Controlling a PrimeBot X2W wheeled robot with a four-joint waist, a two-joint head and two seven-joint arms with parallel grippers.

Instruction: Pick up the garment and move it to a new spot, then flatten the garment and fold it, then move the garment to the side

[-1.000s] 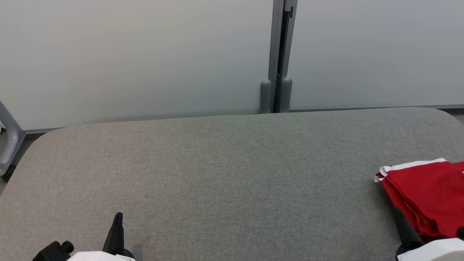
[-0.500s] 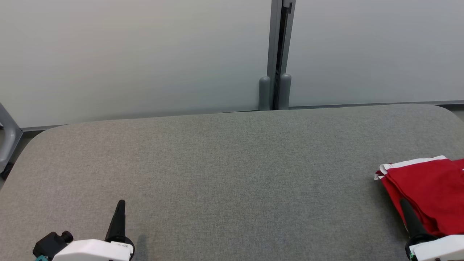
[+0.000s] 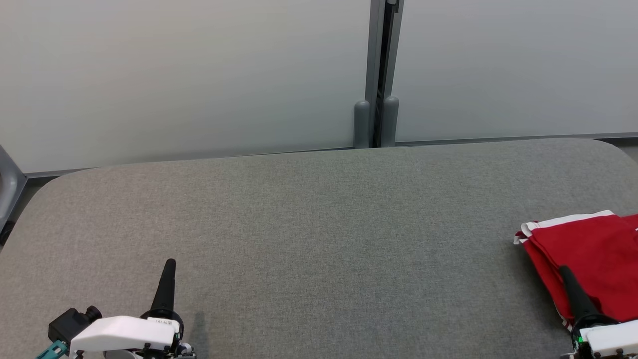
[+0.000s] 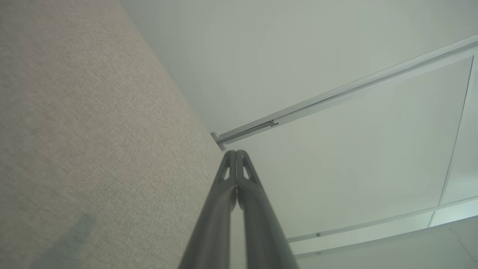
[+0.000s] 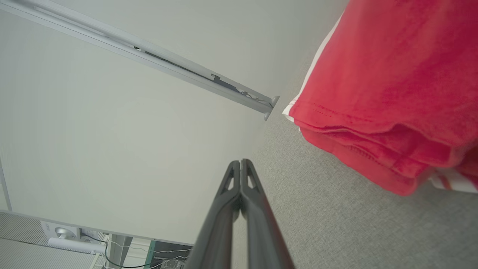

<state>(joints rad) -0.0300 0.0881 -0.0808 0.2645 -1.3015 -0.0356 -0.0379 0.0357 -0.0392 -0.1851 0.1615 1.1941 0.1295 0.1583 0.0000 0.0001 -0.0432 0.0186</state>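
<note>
Already folded, the garment (image 3: 598, 249) (red, white trim) lies far right.

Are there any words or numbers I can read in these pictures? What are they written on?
No words or numbers here can be read.
Tiny dark print on the label at the base of the left gripper: too small to read.
Red garment: no writing on the part that shows.
</note>
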